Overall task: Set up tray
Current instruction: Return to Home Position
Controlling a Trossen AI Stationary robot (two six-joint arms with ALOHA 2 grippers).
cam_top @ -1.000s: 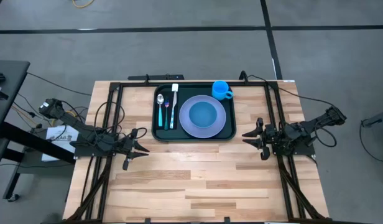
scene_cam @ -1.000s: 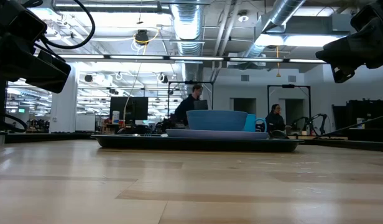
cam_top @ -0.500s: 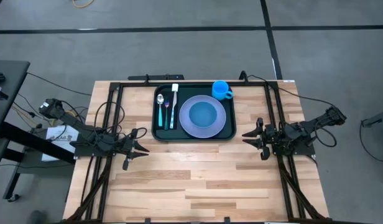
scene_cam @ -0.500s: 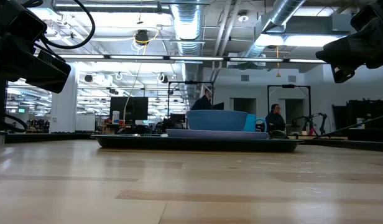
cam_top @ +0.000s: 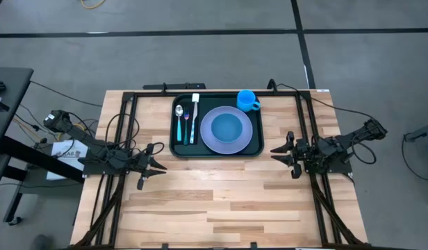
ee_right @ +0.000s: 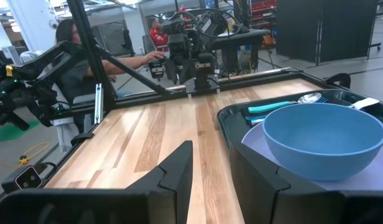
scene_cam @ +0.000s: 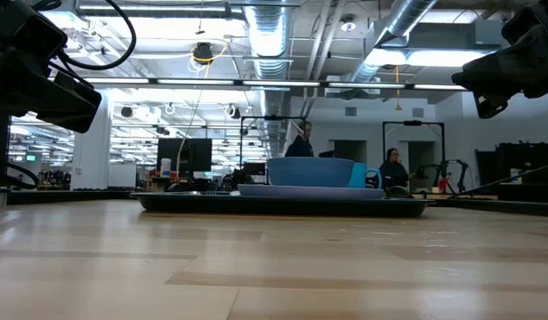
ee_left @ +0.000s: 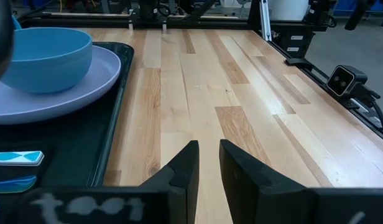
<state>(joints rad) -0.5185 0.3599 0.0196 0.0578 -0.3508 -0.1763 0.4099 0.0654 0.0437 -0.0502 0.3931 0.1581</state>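
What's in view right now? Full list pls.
table: 1, light wood, under both arms
tray: 1, dark green, far middle of the table
plate: 1, lavender, in the tray's right part
bowl: 1, blue, on the plate
mug: 1, blue, at the tray's far right corner
cutlery: 3 pieces, teal, blue and white handles, side by side in the tray, left of the plate
people: at least 2, in the room behind the table
left gripper: 1, dark, open, empty, near the table's left edge
right gripper: 1, dark, open, empty, near the table's right edge
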